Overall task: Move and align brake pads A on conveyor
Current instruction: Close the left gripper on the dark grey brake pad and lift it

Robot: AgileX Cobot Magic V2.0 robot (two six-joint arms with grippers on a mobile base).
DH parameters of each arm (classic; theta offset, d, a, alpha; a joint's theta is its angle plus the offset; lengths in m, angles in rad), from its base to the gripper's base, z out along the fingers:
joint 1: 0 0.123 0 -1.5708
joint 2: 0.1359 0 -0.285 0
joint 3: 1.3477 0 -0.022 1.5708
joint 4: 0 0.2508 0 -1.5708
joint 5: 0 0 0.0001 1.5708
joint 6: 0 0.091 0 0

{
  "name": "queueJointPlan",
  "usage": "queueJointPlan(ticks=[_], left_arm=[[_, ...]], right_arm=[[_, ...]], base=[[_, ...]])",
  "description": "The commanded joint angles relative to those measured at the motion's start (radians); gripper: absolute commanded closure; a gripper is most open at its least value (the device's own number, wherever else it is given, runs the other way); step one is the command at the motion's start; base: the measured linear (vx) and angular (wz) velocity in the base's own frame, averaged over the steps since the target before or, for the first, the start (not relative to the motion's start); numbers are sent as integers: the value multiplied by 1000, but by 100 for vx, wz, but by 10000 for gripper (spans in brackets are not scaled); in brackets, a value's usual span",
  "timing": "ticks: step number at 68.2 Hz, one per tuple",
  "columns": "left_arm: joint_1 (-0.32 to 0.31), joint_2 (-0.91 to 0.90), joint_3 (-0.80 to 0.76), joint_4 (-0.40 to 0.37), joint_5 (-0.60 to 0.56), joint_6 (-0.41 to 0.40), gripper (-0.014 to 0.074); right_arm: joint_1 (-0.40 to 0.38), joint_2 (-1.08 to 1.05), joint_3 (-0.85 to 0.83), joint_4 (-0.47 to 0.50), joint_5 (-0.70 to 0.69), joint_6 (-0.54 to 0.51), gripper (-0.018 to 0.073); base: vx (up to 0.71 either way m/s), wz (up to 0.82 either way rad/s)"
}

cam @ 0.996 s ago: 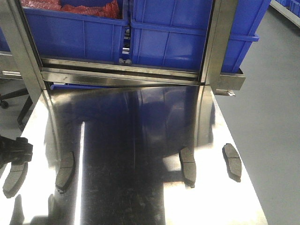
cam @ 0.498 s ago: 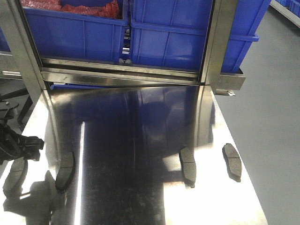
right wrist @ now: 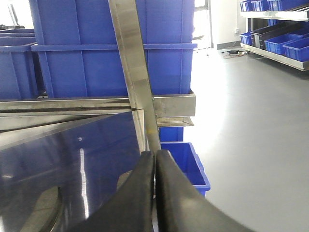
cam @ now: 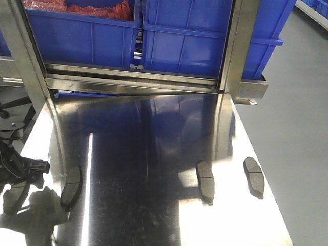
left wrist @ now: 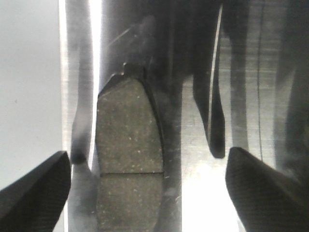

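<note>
While the left gripper point(left wrist: 147, 162) holds its jaws open astride a brake pad point(left wrist: 128, 145), centring on it before closing seems prudent. Right gripper point(right wrist: 155, 157) jaws: closed, empty.

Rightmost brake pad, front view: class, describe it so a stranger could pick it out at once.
Find the shiny steel table below the blue bins. The brake pad lies nearest the table's right edge, beside the grey floor; its neighbour pad sits further left.
</note>
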Motion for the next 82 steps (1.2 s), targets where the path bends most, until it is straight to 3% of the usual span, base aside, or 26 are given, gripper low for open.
queueJointPlan(ticks=[1, 27, 44, 66, 82], left_arm=[[-2, -30, -24, -1, -5, -9, 4], [-2, -28, -24, -1, 12, -7, 62], [-2, -28, -24, -1, 12, -6, 185], [-2, -28, -24, -1, 15, -5, 434], [-2, -29, -24, -1, 7, 29, 516]], right_arm=[[-6, -16, 19, -7, -74, -6, 561], [-6, -16, 19, -7, -74, -6, 561], [-6, -16, 19, -7, -74, -6, 561], [-6, -16, 19, -7, -74, -6, 561], [-6, -16, 19, -7, -74, -6, 561]], base=[[0, 0], [0, 0], [0, 0], [0, 0], [0, 0]])
